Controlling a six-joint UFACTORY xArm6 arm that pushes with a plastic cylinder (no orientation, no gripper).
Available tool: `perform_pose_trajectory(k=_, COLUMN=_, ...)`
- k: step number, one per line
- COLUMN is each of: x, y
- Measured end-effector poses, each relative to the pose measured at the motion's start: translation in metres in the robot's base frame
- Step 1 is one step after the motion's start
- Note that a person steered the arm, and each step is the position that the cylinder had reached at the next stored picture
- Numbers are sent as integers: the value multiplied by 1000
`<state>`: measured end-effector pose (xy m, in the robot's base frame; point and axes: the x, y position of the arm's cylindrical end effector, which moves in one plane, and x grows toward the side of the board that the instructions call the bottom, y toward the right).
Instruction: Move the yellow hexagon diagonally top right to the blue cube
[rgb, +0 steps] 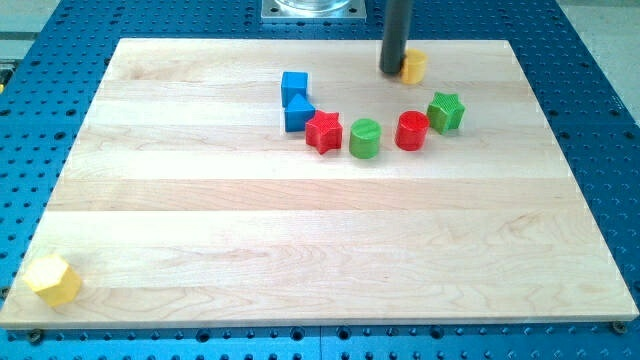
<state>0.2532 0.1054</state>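
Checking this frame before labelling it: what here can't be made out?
- Yellow block at the view's top: its left part sits behind my tip, so its shape is unclear.
- The two blue blocks touch; the rear one's base is hidden by the front one.
- The rod's upper end and the metal base are cut by the top edge.

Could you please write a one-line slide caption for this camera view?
My tip touches a yellow block near the top edge; the yellow hexagon sits bottom left.
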Motion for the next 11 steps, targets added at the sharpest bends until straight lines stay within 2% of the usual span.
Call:
perform_pose_trajectory(k=1, x=-12, y=-86)
perform_pose_trajectory(k=2, x=-22, y=-208)
perform_pose_trajectory(k=3, x=14, y=-258)
perform_pose_trajectory(k=4, x=75, y=-212)
perform_pose_trajectory(k=5, x=103, y=-189)
perform_pose_trajectory(k=7, x=260, y=-170)
perform_pose_trajectory(k=8, x=304, y=-190)
perform_pose_trajectory(k=9, x=349, y=-257)
perform_pose_trajectory(k=10, x=364, y=-301)
perform_pose_trajectory(k=11, x=336, y=-317)
